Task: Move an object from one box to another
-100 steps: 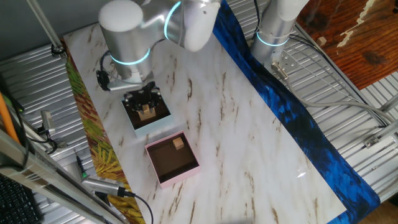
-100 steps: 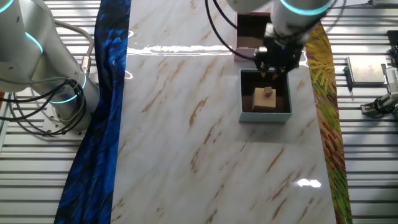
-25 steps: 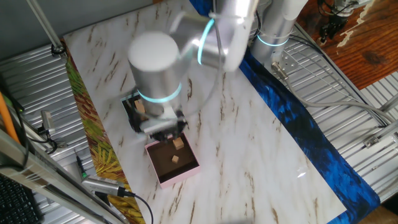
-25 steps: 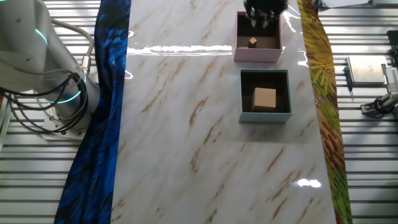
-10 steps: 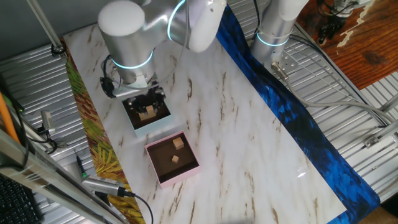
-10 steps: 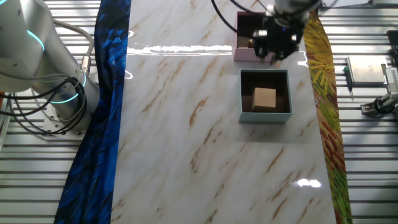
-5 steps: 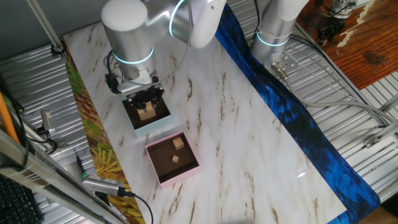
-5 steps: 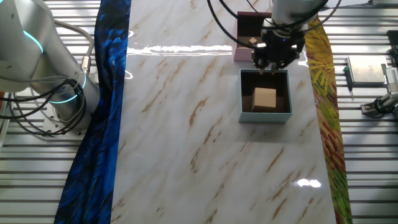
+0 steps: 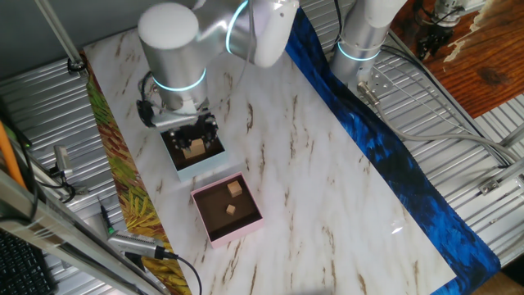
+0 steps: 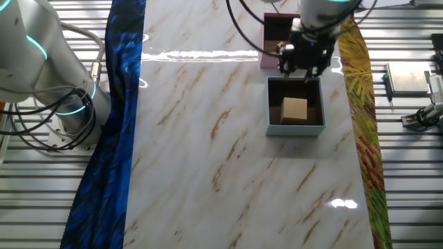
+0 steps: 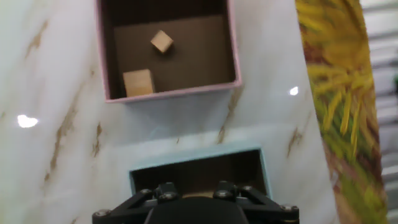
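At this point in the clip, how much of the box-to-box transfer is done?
Two small wooden cubes already lie in the pink box. One larger wooden block remains in the light-blue box. The tool hovers over that box's far edge; its jaws are visible, and nothing is seen in them. If that block is meant to move as well, it has yet to be grasped, carried and released.

— Lighting? Bright, even; white glare streaks the table (image 10: 208,138) near the blue cloth (image 10: 118,104).

— Sharpness? Hand view soft, the claw (image 11: 196,205) blurred; fixed views crisp.
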Controlling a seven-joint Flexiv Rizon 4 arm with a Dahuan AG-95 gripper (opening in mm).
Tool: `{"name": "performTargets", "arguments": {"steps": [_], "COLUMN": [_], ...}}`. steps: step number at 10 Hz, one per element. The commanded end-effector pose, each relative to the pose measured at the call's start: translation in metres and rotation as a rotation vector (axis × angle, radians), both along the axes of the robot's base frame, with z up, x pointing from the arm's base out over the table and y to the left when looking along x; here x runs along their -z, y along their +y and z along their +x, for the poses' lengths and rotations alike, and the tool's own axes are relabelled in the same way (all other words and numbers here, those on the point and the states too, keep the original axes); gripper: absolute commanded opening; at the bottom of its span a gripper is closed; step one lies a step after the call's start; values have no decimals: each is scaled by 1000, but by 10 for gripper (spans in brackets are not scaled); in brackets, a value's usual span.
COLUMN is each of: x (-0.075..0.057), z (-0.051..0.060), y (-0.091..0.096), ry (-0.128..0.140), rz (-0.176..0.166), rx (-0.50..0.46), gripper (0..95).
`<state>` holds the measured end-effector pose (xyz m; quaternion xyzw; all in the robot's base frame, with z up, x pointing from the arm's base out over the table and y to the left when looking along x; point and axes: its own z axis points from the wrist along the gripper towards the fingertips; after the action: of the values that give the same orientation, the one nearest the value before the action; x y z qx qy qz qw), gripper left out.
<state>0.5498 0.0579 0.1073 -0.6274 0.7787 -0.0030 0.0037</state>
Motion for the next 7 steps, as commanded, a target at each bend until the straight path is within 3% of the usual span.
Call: {"name": "performTargets", "arguments": {"steps": [1, 4, 7], "x": [8, 15, 21], "z": [2, 9, 10], "y": [-22, -45, -50], "ry": [3, 2, 1], "rz": [7, 8, 7], "rx": [-1, -38, -55], "gripper": [380, 380, 380]}}
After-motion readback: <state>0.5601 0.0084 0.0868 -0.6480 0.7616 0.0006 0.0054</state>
